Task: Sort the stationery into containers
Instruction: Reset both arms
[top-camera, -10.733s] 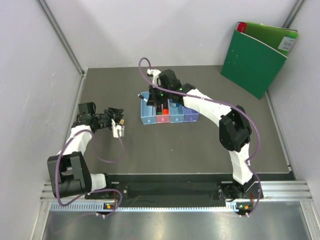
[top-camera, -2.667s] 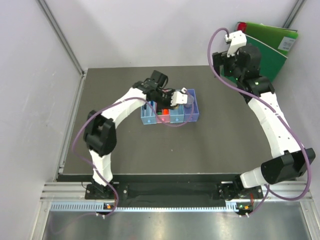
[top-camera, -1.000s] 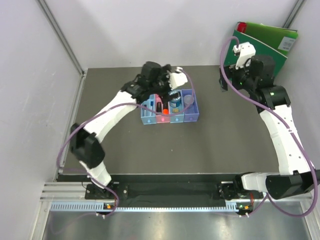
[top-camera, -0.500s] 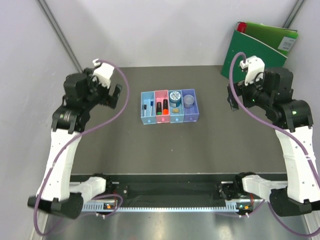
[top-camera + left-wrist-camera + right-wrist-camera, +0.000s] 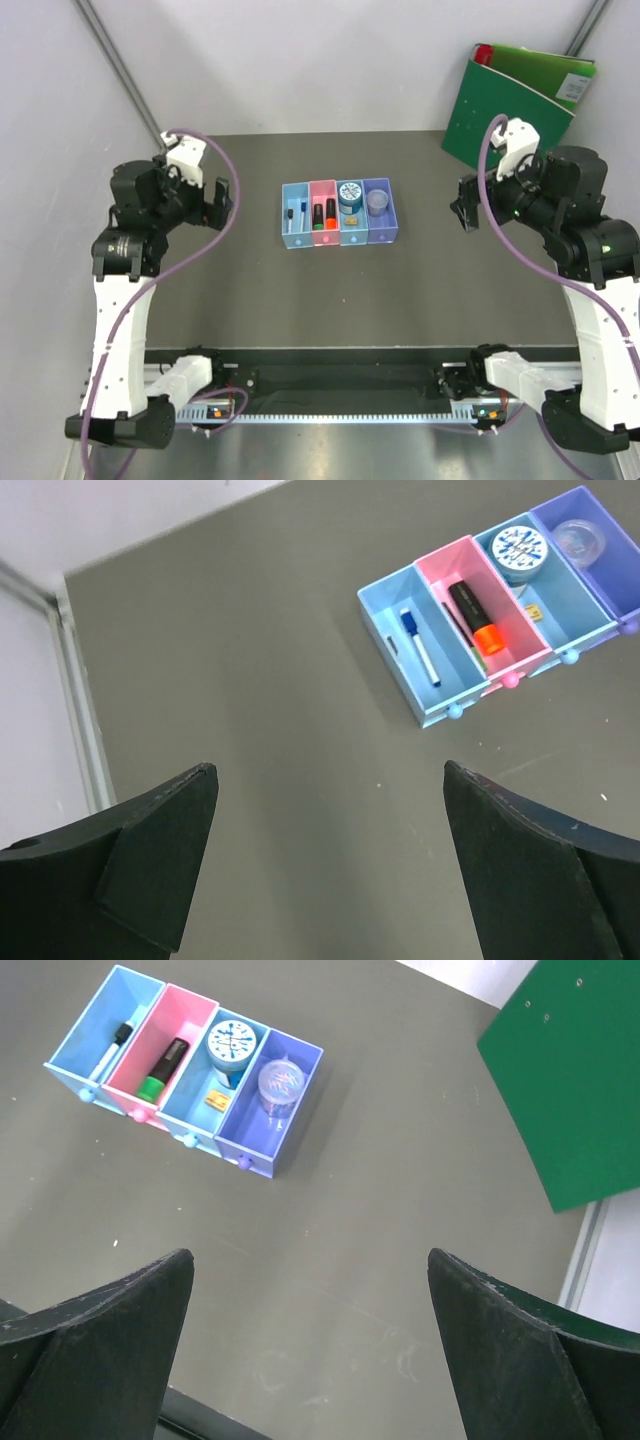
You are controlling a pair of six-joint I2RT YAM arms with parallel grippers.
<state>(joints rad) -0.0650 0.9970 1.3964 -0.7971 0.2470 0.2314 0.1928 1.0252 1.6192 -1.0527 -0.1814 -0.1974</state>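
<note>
Four bins (image 5: pixel 384 238) stand joined in one row: two light blue, one pink, one purple. In them lie two pens (image 5: pixel 420 647), two markers (image 5: pixel 470 608), one patterned tape roll (image 5: pixel 232 1041), one small yellowish piece (image 5: pixel 214 1101) and one clear round item (image 5: pixel 279 1083). One green binder (image 5: pixel 515 115) stands behind.

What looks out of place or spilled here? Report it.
Nothing stands out. The four bins sit in a straight row, with pens, markers and tape roll inside them and no stationery left on the table. The green binder stands in the far right corner.
</note>
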